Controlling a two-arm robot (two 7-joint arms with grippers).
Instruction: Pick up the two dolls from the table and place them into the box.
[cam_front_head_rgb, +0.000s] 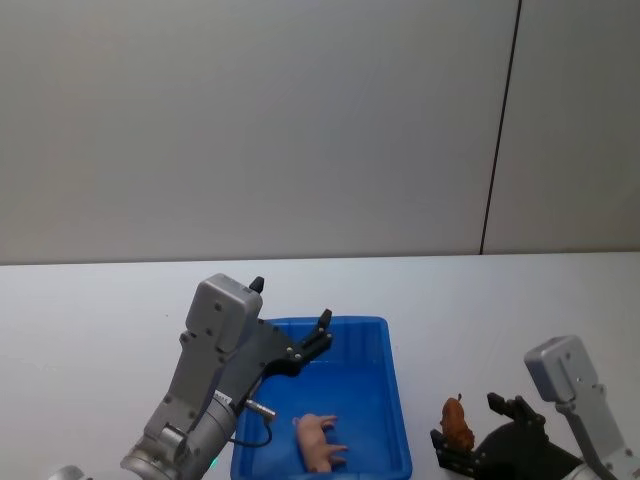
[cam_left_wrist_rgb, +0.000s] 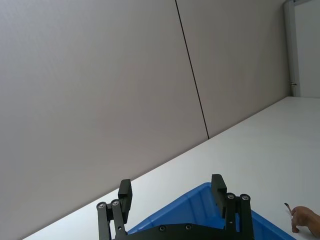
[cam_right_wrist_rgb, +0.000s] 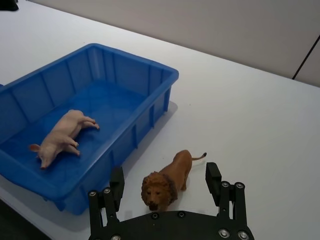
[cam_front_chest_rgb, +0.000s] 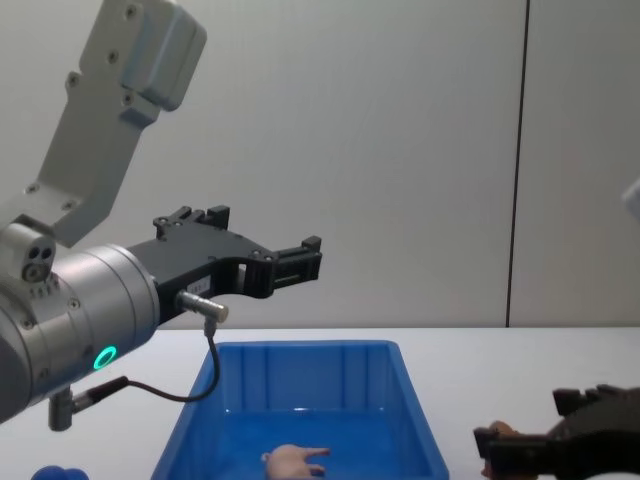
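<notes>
Straddling lion (cam_right_wrist_rgb: 167, 181), right end effector (cam_right_wrist_rgb: 165, 171), spread wide

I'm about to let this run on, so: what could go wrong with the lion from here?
1. The lion stands upright between the fingers of the open right gripper; an off-centre close could tip it over rather than grip it.
2. It stands near the box wall, so the finger on that side might knock the box.
3. The open left gripper hangs above the box, where the pig lies; the arms might meet on the drop.
</notes>
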